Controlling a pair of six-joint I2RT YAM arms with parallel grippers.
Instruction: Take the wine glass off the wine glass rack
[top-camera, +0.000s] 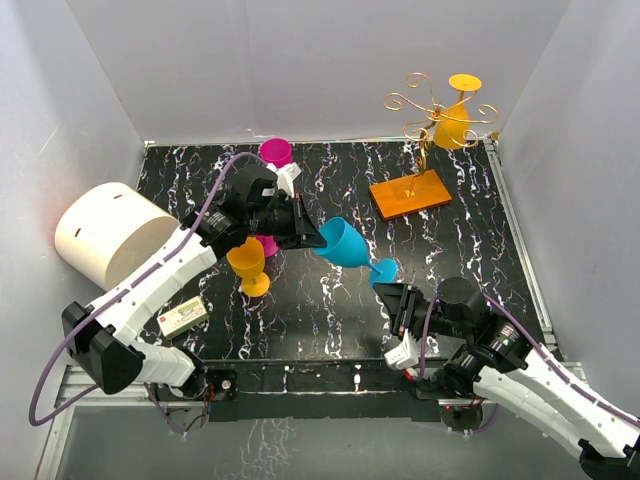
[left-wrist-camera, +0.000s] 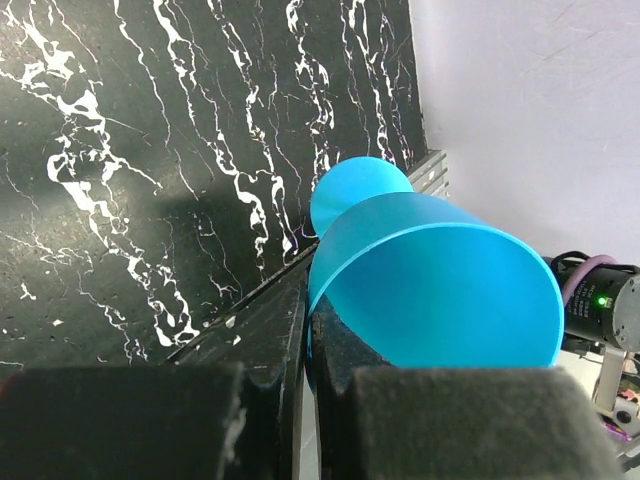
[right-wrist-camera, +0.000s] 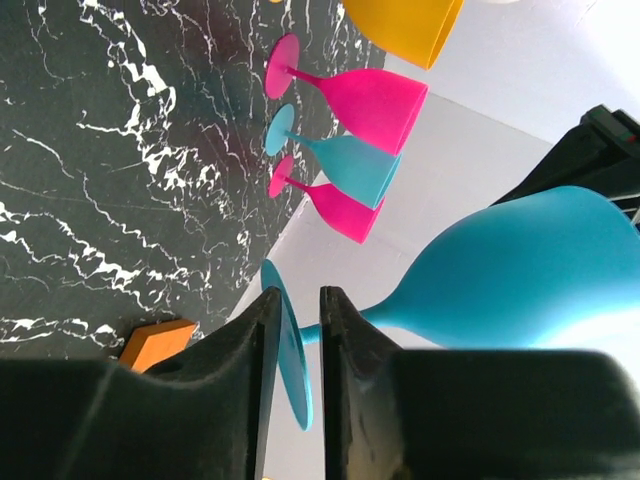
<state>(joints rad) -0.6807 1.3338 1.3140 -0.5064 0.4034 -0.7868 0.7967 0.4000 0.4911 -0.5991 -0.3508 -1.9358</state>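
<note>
The gold wire wine glass rack (top-camera: 428, 105) stands at the back right on its orange base (top-camera: 410, 192), with a yellow wine glass (top-camera: 455, 122) hanging upside down from one arm. A blue wine glass (top-camera: 348, 244) lies sideways above the table's middle, held at its rim. My left gripper (top-camera: 318, 240) is shut on its rim, seen as a blue bowl (left-wrist-camera: 440, 280) at my left gripper (left-wrist-camera: 310, 312). My right gripper (top-camera: 388, 292) is opening around its foot. In the right wrist view the foot disc (right-wrist-camera: 290, 340) sits tilted between my right gripper's (right-wrist-camera: 298, 300) narrow jaws.
A white cylinder (top-camera: 105, 235) stands at the left. An orange glass (top-camera: 248, 264) and pink glasses (top-camera: 275, 152) stand near the left arm, and a small box (top-camera: 183, 316) lies at the front left. White walls close in the back and sides.
</note>
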